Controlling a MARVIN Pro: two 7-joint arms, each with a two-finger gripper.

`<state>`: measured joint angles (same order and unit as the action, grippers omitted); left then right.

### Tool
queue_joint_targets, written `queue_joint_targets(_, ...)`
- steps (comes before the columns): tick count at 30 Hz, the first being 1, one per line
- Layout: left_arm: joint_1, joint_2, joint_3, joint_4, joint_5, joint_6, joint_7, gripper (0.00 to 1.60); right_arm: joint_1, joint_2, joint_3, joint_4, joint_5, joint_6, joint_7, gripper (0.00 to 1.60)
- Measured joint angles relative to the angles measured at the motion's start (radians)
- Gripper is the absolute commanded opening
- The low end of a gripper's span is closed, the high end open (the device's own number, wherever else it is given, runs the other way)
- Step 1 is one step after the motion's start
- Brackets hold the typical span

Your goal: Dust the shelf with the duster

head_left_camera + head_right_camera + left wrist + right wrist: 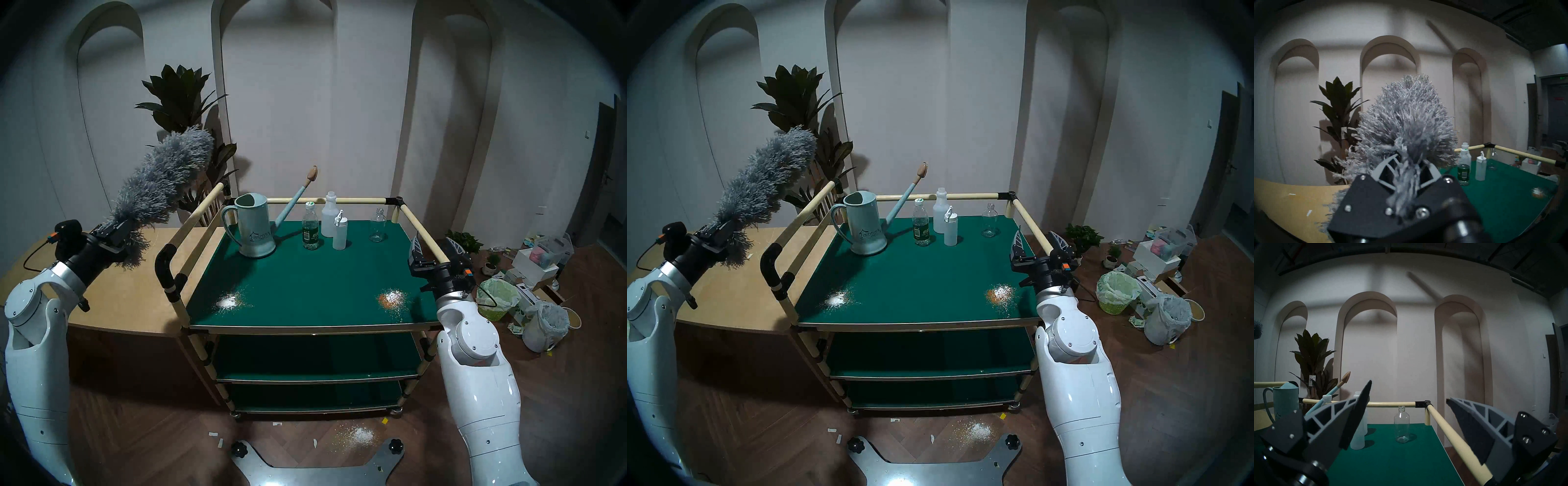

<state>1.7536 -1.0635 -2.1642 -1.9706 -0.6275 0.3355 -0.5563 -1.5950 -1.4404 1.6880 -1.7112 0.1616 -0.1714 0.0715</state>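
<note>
Shelf (298, 271): top dark green board of a three-tier cart, railed on three sides by cream tubes with black corner joints.

On the shelf, far end, left to right:
- pale teal watering can (254, 225), upright, long spout slanting up to the right, tan rose at its tip
- clear water bottle (310, 226) with green label and white cap
- translucent white bottle (329, 214), uncapped, behind it
- white pump bottle (340, 230), just in front of the translucent one
- empty clear glass bottle (377, 225), standing apart near the far right corner

On the shelf, near edge:
- white powder patch (228, 300) with orange flecks, left
- orange and white powder patch (391, 297), right

Duster (163, 190): shaggy grey head, raised off every surface and slanting up to the right, above the tan wooden table (112, 295) to the left of the cart; it touches neither shelf nor rail.

Left gripper (117, 234): clamped tight on the duster's base, grey fibres spilling around the fingers.

Right gripper (432, 246): fingers spread wide and empty, one on each side of the right cream rail (1454, 434), holding nothing.

Surroundings: leafy potted plant (179, 98) behind the cart; spilled white powder (359, 436) on the wooden floor under the cart's front; bins and boxes (529, 288) on the floor to the right.
</note>
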Motion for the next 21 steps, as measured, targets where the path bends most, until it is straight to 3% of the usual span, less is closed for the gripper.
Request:
queue_joint_targets(8,0.021,-0.034,0.055,-0.122,-0.036,0.121,0.018,0.00,0.025,0.015,0.029,0.020,0.021,0.010,0.005,1.60)
queue_joint_targets(21,0.094,-0.126,0.095,-0.303,-0.059,0.316,0.180,0.00,0.062,0.032,0.057,0.060,0.056,0.045,0.022,1.60)
